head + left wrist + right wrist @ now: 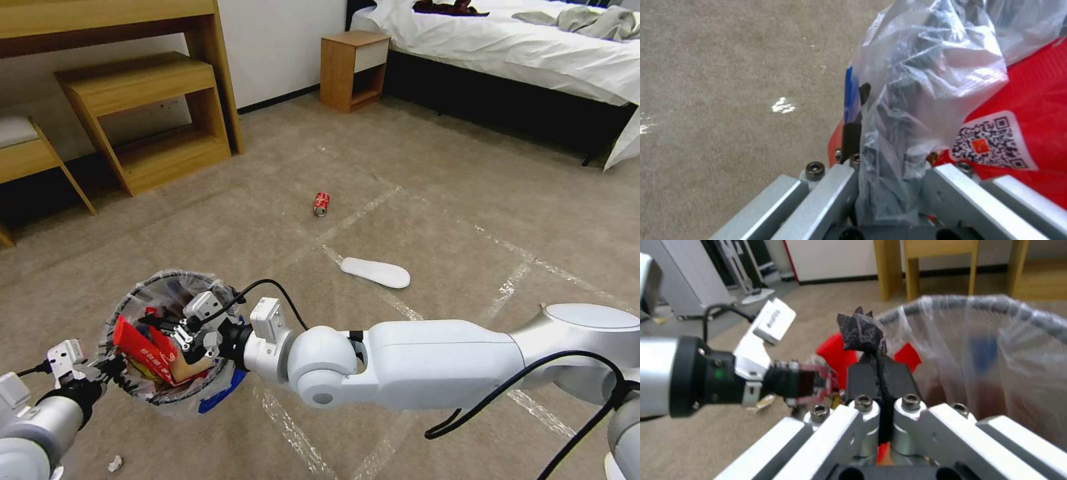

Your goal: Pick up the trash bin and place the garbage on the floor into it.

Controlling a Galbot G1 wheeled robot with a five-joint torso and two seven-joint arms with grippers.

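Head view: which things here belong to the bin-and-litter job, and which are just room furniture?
Job:
- trash bin, rim clamped by left gripper
- right gripper over the bin, shut on a dark scrap
- red wrapper inside the bin
- crushed red can, white insole, paper scrap on the floor

Not job:
- bed
- nightstand
- wooden shelves

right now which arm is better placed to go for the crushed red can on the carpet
Right. The left gripper is shut on the bag-lined dark trash bin's rim, holding it; the right gripper over the bin pinches only a dark scrap. The can lies ahead.
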